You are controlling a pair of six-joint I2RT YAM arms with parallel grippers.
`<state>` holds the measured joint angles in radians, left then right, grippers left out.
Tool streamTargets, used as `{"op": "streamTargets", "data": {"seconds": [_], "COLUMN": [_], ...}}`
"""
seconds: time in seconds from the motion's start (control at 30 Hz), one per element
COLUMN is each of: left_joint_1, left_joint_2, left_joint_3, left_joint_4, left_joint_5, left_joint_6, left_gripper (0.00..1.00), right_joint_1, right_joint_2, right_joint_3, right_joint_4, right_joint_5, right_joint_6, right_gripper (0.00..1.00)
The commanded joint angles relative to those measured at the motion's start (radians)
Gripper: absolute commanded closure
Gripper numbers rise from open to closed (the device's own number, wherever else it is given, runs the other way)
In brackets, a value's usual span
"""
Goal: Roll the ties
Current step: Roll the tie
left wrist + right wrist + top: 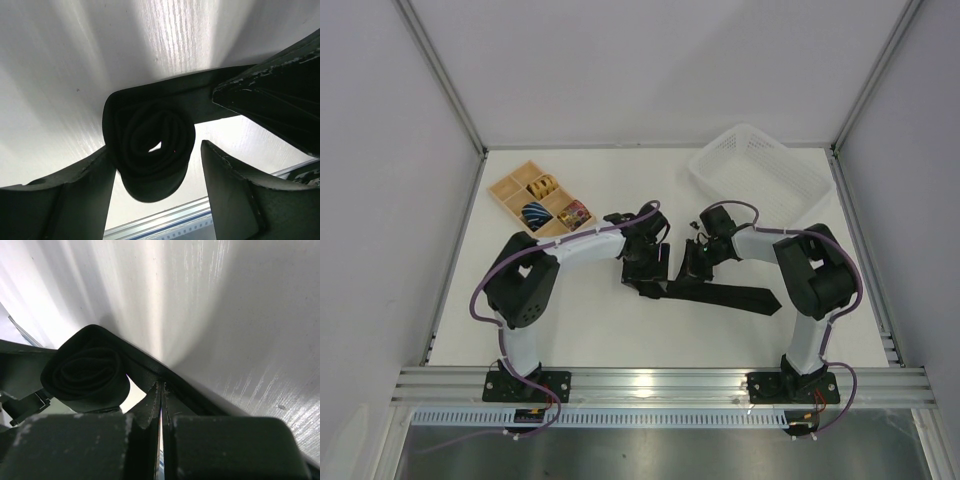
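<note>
**Fig. Two arms at a part-rolled tie, centre of table.**

Overhead view: the black tie [740, 296] lies on the white table [600, 330] between the two arms. Its flat strip runs out to the right, toward the right arm's base. Its rolled end, a small coil [150, 145], sits at the left end of the strip, under the left gripper [645, 262].

Left wrist view: left gripper [155, 150] has its jaws spread w/ the coil standing on edge between them. One finger [75, 200] meets the coil's side. The other [235, 190] stands off, w/ bare table showing in the gap, so the coil is straddled, not clamped. The unrolled strip leaves the coil's top.

Right wrist view: right gripper [161, 390] has its jaws closed to a thin slit, tips down at the strip just beside the coil [85, 372]. It cannot be told whether fabric is nipped between them.

Far left: wooden tray [510, 190] w/ compartments holding three rolled ties, yellow [542, 184], blue-striped [537, 214] and reddish [576, 212].

Far right: white plastic basket [745, 130], set at an angle.
</note>
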<state>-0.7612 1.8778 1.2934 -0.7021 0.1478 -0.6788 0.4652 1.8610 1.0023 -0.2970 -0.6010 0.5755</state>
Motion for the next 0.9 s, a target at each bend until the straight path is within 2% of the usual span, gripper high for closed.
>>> {"op": "streamTargets", "data": {"seconds": [0.0,0.17,0.47,0.53,0.6,0.63,0.7,0.73,0.8,0.83,0.87], "left_joint_1": [-0.003,-0.004,-0.003,-0.003,-0.001,0.002,0.008,0.010,0.014,0.020,0.023], "left_joint_2": [-0.020,-0.014,0.009,0.015,0.030,0.033,0.034,0.034,0.021,0.014,0.003], "left_joint_3": [0.073,0.078,0.073,0.075,0.078,0.076,0.073,0.072,0.072,0.069,0.057], "left_joint_4": [-0.025,-0.034,-0.039,-0.037,-0.039,-0.037,-0.033,-0.033,-0.039,-0.040,-0.040], "left_joint_5": [-0.021,-0.019,-0.022,-0.024,-0.022,-0.017,-0.016,-0.019,-0.020,-0.031,-0.034], "left_joint_6": [0.028,0.013,0.012,0.013,0.016,0.015,0.015,0.016,0.019,0.019,0.019], "left_gripper": [0.28,0.32,0.31,0.34,0.43,0.53,0.62,0.74,0.86,0.97,0.99], "right_joint_1": [-0.003,0.000,0.000,0.000,0.001,0.001,0.000,0.001,0.000,-0.002,-0.002], "right_joint_2": [0.017,0.018,0.004,0.004,0.004,0.006,0.009,0.009,0.012,0.013,0.013], "right_joint_3": [-0.002,0.004,0.015,0.016,0.016,0.018,0.016,0.016,0.016,0.016,0.015], "right_joint_4": [0.033,0.032,0.018,0.018,0.015,0.015,0.013,0.010,0.001,-0.004,-0.010], "right_joint_5": [0.003,-0.002,-0.005,-0.006,-0.006,-0.006,-0.006,-0.005,0.006,0.010,0.023], "right_joint_6": [0.000,-0.003,-0.012,-0.012,-0.017,-0.019,-0.023,-0.028,-0.034,-0.037,-0.043], "right_gripper": [1.00,1.00,1.00,1.00,1.00,1.00,1.00,1.00,1.00,1.00,1.00]}}
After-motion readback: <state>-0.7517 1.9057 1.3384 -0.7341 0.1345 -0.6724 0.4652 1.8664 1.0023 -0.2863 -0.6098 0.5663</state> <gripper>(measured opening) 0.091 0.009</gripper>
